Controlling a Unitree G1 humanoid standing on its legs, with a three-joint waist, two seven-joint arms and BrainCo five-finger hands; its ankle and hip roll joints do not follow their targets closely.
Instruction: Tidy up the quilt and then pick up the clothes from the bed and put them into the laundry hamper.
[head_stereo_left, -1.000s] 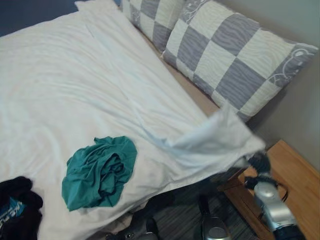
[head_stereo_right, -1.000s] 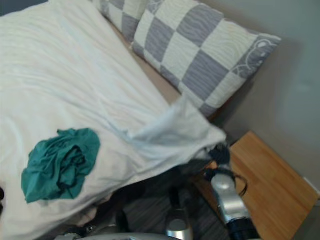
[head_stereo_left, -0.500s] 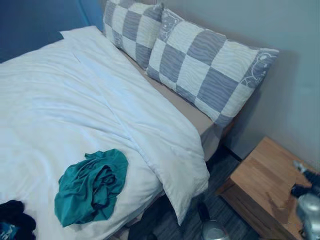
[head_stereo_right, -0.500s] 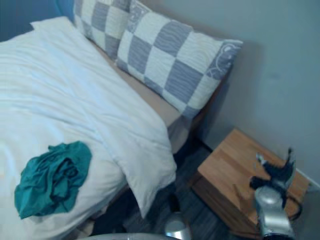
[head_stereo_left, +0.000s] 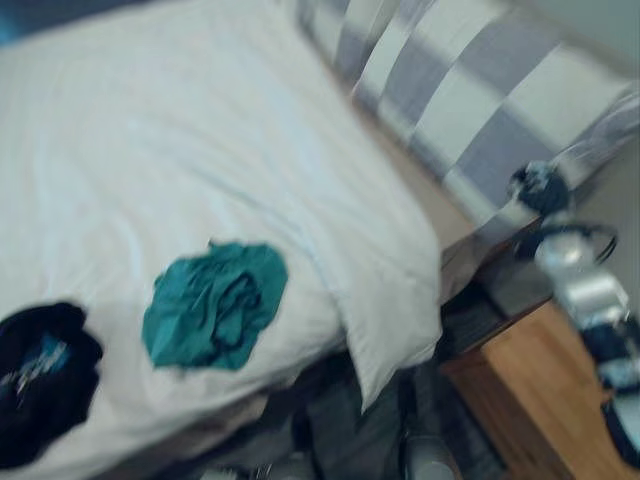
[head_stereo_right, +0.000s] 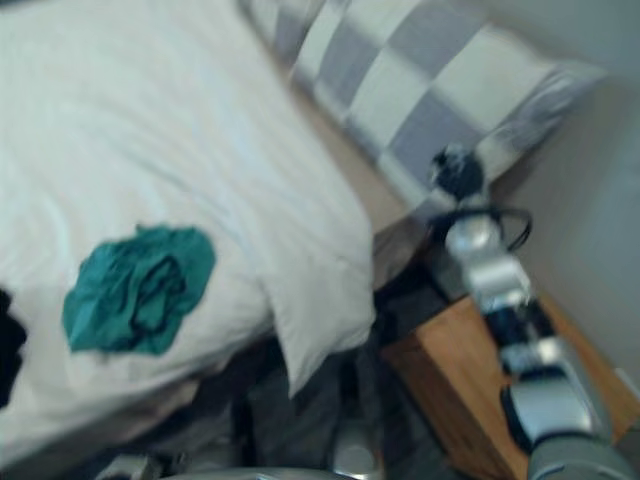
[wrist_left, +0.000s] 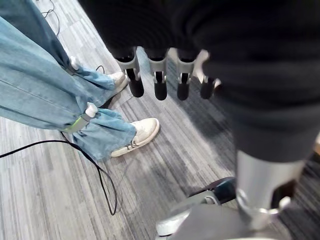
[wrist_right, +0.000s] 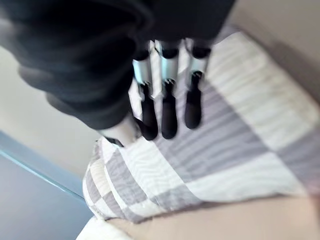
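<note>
A white quilt (head_stereo_left: 200, 150) covers the bed, and its near corner (head_stereo_left: 392, 345) hangs over the bed's side. On the quilt lie a crumpled teal garment (head_stereo_left: 215, 305) and, at the left edge, a black garment (head_stereo_left: 45, 375). My right hand (head_stereo_right: 458, 172) is raised beside the bed by the nearest checked pillow (head_stereo_left: 490, 110). In its wrist view the fingers (wrist_right: 167, 107) hang relaxed over the pillow (wrist_right: 235, 145), open and holding nothing. My left hand (wrist_left: 159, 75) hangs open above the floor.
A wooden nightstand (head_stereo_right: 450, 380) stands beside the bed, under my right arm. A second checked pillow (head_stereo_right: 300, 30) lies further up against the wall. A person in jeans (wrist_left: 55, 100) and white shoes (wrist_left: 137, 137) stands on the grey floor by my left hand.
One second ago my right hand held up the quilt's corner. It has let go and the corner hangs over the bed's side. The hand passed the nightstand and rose to the pillow. The camera shifted.
</note>
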